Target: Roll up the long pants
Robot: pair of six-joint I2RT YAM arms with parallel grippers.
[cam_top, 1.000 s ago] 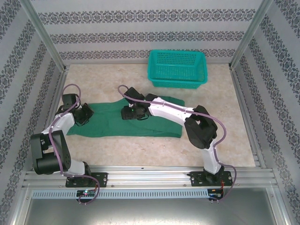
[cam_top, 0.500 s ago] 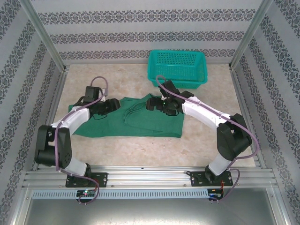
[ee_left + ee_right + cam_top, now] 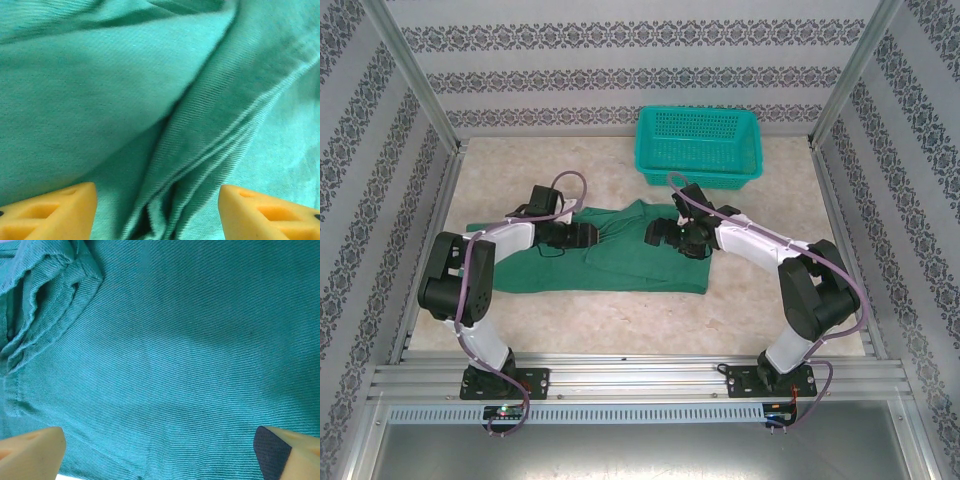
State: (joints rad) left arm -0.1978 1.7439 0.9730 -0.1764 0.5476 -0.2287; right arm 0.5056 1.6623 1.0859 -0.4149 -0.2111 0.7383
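Note:
The long pants (image 3: 630,265) lie as a dark green spread across the middle of the table, with a raised fold near their far edge. My left gripper (image 3: 585,237) hovers over their left-centre part. In the left wrist view its yellow fingertips (image 3: 50,212) stand wide apart, and a ridge of pants fabric (image 3: 125,90) runs loose between them, so the left gripper (image 3: 157,220) is open. My right gripper (image 3: 658,233) is over the right-centre part. The right gripper (image 3: 160,455) is wide open just above flat pants cloth (image 3: 175,340), with a hem fold at the upper left.
A teal mesh basket (image 3: 700,148) stands at the back of the table, just behind the right arm. Bare beige tabletop (image 3: 620,320) lies in front of the pants. Metal frame posts and patterned walls enclose the sides.
My left gripper has swept from the pants' left end toward the middle and has opened. The right gripper has shifted right and opened wider. The fabric has bunched up in the middle.

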